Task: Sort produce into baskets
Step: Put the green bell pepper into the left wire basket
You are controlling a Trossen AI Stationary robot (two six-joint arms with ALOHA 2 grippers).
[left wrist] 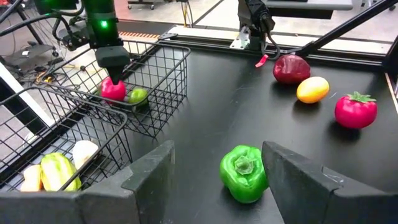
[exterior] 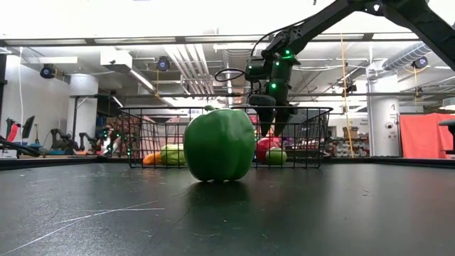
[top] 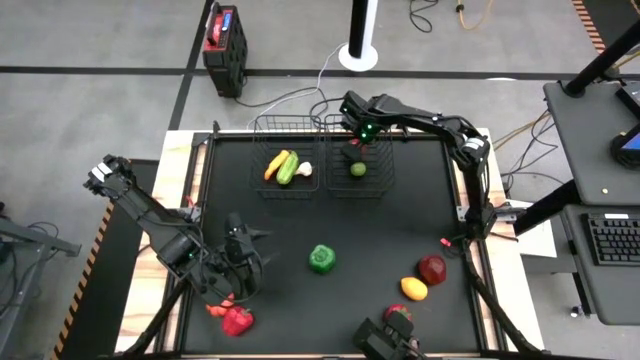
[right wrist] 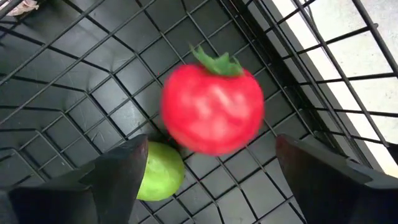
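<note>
Two black wire baskets stand side by side at the table's far edge. The left basket (top: pixel 285 160) holds an orange piece, a green cucumber (left wrist: pixel 57 171) and white garlic (left wrist: pixel 84 152). My right gripper (top: pixel 355 146) is open, pointing down inside the right basket (top: pixel 372 172). Just below its fingers are a red tomato-like piece (right wrist: pixel 211 109), blurred, and a lime-green piece (right wrist: pixel 158 180) on the mesh floor. The fingers stand apart from the red piece. My left gripper (left wrist: pixel 217 163) is open at the near left (top: pixel 260 243), level, facing a green pepper (top: pixel 321 259) that rests on the table.
A dark red apple (top: pixel 432 268), a yellow-orange lemon (top: pixel 414 289) and a red tomato (top: pixel 397 315) lie at the near right. A red pepper (top: pixel 237 320) and a small orange-red piece (top: pixel 214 309) lie near the left arm's base. The mid-table mat is bare but for the green pepper.
</note>
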